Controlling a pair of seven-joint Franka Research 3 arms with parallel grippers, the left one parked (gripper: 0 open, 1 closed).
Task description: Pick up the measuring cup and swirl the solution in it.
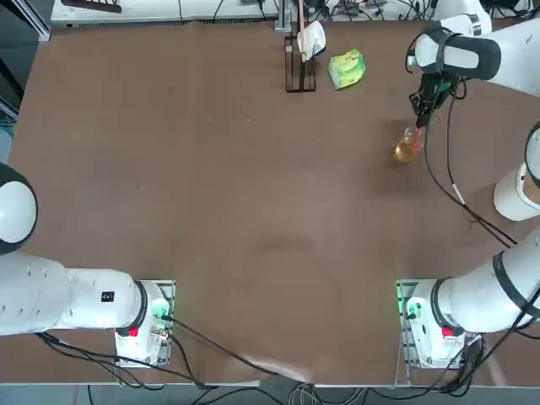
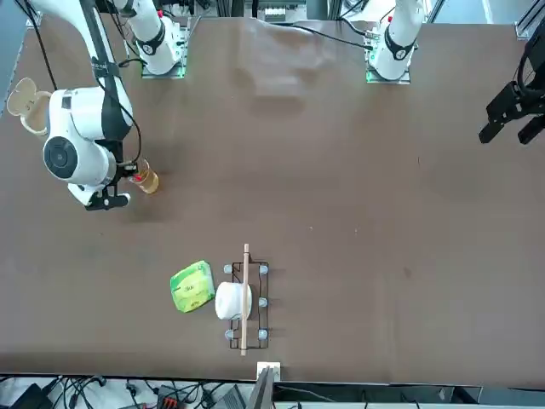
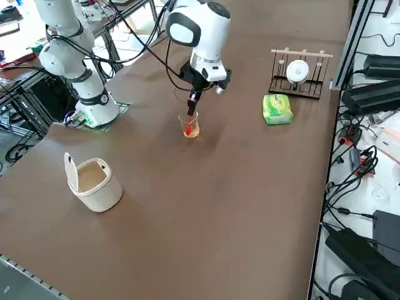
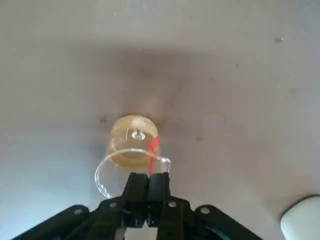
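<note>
Measuring cup [image 4: 131,155] is a small clear glass vessel with an open rim and a red stirrer standing in it. It sits right of centre in the upper part of the top view, and at left of centre in the front view. The solution [image 4: 131,141] is a shallow amber pool at its bottom.

Glass this thin looks light, rigid, smooth and breakable, so it should slip if pinched weakly and could crack if squeezed hard. The rim wall is the sensible place to hold it, and with so little liquid a gentle swirl seems unlikely to spill.

The right gripper [image 4: 148,186] sits at the cup's rim. In the wrist view its two fingers are pressed together with the red stirrer's handle seemingly between them, above the cup.

Counted: one measuring cup with a red stirrer in it, one green-yellow packet [image 1: 348,68], one small rack [image 1: 299,74] with a white object on it, and one white lidded tub [image 3: 94,182].
</note>
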